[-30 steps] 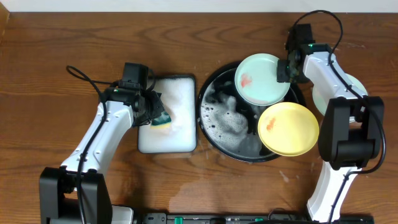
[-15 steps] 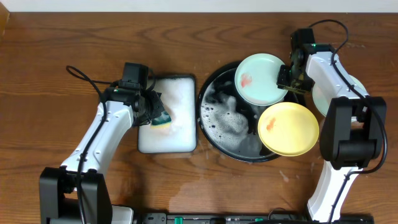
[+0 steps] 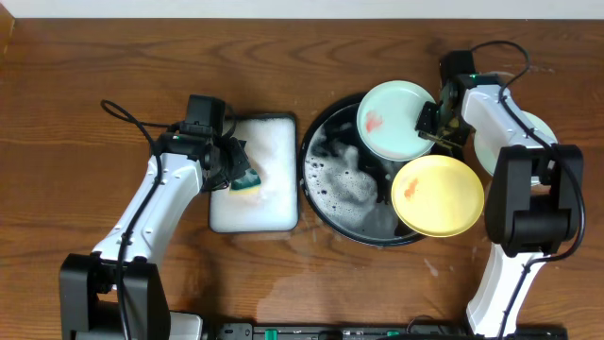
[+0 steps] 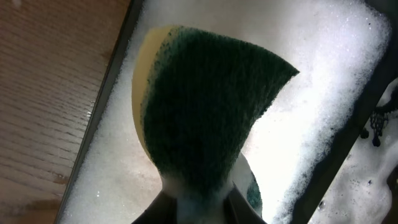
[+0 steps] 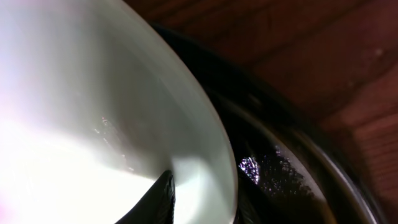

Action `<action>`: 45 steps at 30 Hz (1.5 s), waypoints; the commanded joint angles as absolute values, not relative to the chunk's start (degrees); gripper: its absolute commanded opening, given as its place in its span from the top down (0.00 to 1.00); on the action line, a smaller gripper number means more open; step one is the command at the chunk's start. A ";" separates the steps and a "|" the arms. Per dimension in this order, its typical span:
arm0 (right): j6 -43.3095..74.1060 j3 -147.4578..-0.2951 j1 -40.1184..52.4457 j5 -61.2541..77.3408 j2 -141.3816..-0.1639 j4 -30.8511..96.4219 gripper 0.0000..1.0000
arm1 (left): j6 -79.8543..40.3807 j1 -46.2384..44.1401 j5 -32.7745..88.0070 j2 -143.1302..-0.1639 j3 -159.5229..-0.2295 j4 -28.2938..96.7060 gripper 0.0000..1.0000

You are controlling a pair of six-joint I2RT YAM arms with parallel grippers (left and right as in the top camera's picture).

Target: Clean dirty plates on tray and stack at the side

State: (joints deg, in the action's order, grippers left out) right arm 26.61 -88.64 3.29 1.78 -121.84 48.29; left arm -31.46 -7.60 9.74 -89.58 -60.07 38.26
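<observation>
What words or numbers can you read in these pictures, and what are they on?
None: no words, numbers or signs can be read on the mint-green plate, the yellow plate, the black tray, the sponge or the white tray.

A brown wooden tabletop (image 3: pixel 75 57), its long grain running from side to side, fills nearly the whole overhead view. Well beyond the left gripper (image 3: pixel 247 179) and the right gripper (image 3: pixel 429 121), a narrow pale strip (image 3: pixel 283 8) runs along the table's back edge. Whether that strip is wall or floor cannot be told. On the near side of the left gripper, toward the front edge, a faint damp patch (image 3: pixel 283 281) dulls the wood. Bright, even light falls from above, leaving soft shadows.
</observation>
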 commanded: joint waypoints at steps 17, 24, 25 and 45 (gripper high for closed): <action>17.85 -87.92 14.31 5.63 -122.65 49.87 0.99 | -30.24 -7.46 10.11 -89.95 -59.44 37.43 0.92; 16.14 -87.88 16.88 -0.64 -122.65 55.46 0.99 | -27.57 -7.49 14.85 -89.95 -59.44 37.28 0.92; 15.75 -87.88 16.88 -0.69 -122.65 55.81 0.99 | -27.40 -7.55 16.19 -89.95 -59.44 37.21 0.92; 12.36 -87.83 16.45 -1.28 -122.65 57.43 0.99 | -23.64 -9.08 17.34 -86.02 -59.77 35.83 0.93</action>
